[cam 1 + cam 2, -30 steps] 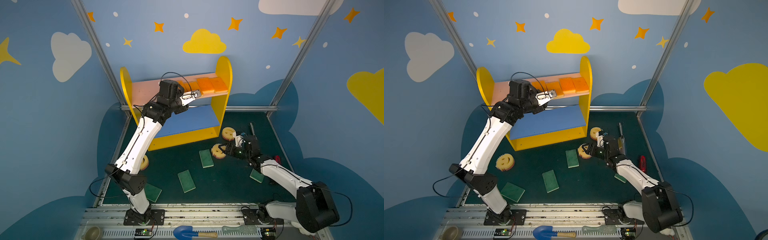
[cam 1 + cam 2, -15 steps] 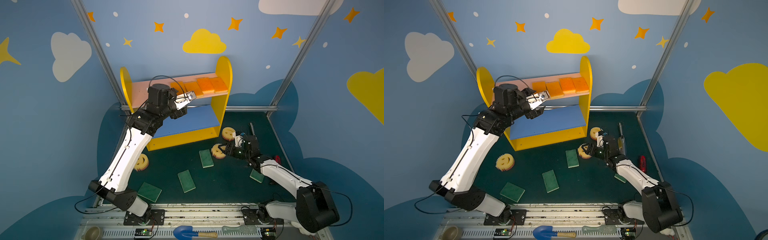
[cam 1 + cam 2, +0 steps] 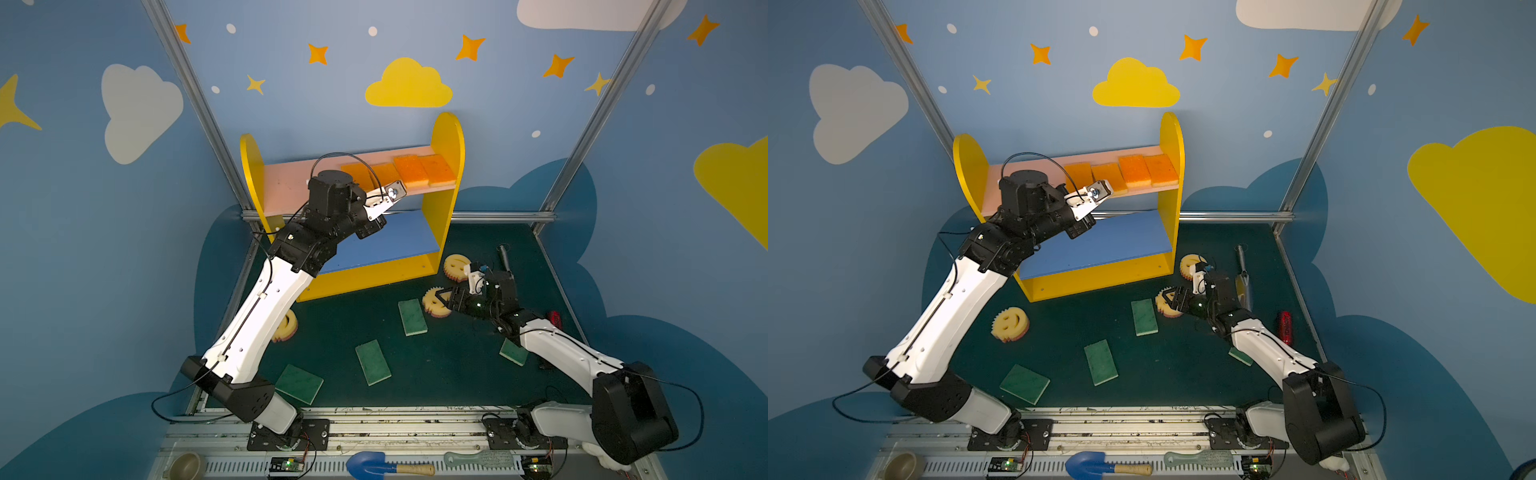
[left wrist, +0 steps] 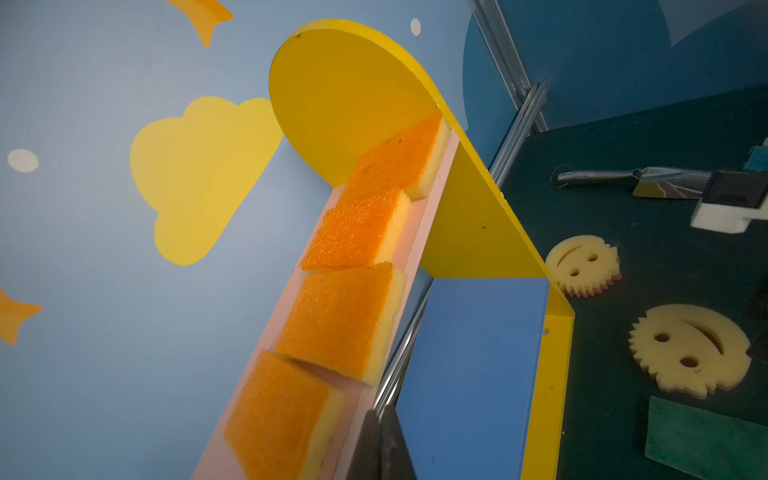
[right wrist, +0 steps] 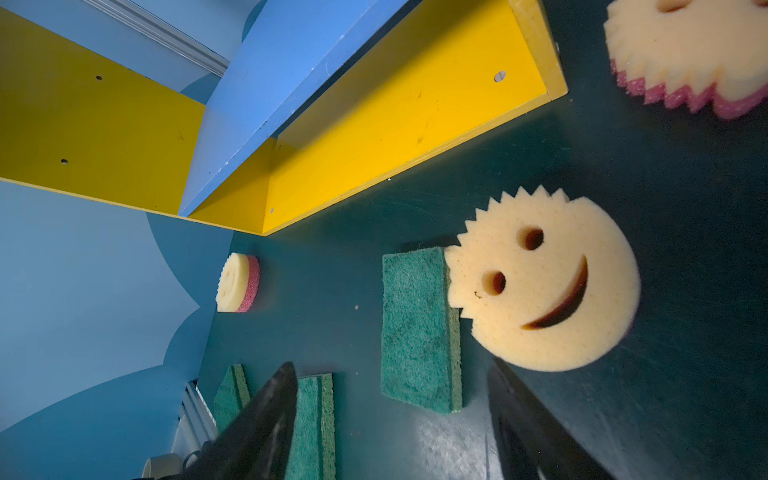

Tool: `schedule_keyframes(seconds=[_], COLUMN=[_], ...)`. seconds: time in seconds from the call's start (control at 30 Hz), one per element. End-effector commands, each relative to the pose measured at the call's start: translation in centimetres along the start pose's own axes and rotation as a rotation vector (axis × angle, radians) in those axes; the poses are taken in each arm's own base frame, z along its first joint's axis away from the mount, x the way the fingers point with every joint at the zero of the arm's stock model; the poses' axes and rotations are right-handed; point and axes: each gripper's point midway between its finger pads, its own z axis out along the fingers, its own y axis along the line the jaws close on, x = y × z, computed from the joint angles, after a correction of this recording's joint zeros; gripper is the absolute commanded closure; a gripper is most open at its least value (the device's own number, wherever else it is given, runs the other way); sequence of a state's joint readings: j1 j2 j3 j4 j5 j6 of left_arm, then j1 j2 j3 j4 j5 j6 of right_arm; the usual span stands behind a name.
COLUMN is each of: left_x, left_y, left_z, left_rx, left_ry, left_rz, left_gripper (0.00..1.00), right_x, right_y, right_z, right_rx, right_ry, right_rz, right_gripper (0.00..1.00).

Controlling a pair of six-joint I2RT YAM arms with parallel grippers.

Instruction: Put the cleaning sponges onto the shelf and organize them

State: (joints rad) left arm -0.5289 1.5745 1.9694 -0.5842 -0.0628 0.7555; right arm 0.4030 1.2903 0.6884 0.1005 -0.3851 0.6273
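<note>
Left tool (image 4: 379, 432) — jaws together, gripping nothing — is hovering by the pink board (image 3: 286, 191) of the shelf (image 3: 446, 137) at 12 o'clock, where four orange sponges (image 3: 409, 170) are lying in a row. Right tool (image 3: 448, 300) — jaws apart — is hanging over a smiley sponge (image 5: 540, 286) at 2 o'clock on the counter (image 3: 457, 374). Green pads (image 3: 372, 362) are lying loose there.

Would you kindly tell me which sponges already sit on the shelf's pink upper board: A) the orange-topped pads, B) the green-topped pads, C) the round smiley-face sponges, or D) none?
A: four orange-topped pads lie in a row on the pink upper board, while the green-topped pads and smiley-face sponges lie on the floor.
</note>
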Motion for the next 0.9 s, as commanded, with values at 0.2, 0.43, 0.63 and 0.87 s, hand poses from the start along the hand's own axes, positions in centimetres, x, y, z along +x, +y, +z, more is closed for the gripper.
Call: schedule_keyframes(seconds=[0.2,0.43,0.63,0.87], left_x=[0.2,1.7,2.2,2.7], left_y=[-1.4,-0.8,0.2,1.0], left_z=[3.1,4.6,5.1,5.1], left_rx=[0.033,-0.012,-0.042,-0.065], left_ry=[0.059,0.121,0.142,0.147], left_rz=[0.036,0.076,0.081,0.073], left_gripper=[0.97,0.97,0.97,0.97], right_x=[-1.2,-1.2,-1.1,-1.1], right_y=[0.9,0.9,0.8,0.7], right_z=[-0.2,-0.1,-0.1,0.1], right_rx=[-0.002,-0.008,-0.004,-0.002], right_ry=[-0.023,-0.020,-0.019,-0.014], right_rz=[-0.031,-0.029,-0.029,-0.027], right_gripper=[0.29,0.29,0.29,0.29])
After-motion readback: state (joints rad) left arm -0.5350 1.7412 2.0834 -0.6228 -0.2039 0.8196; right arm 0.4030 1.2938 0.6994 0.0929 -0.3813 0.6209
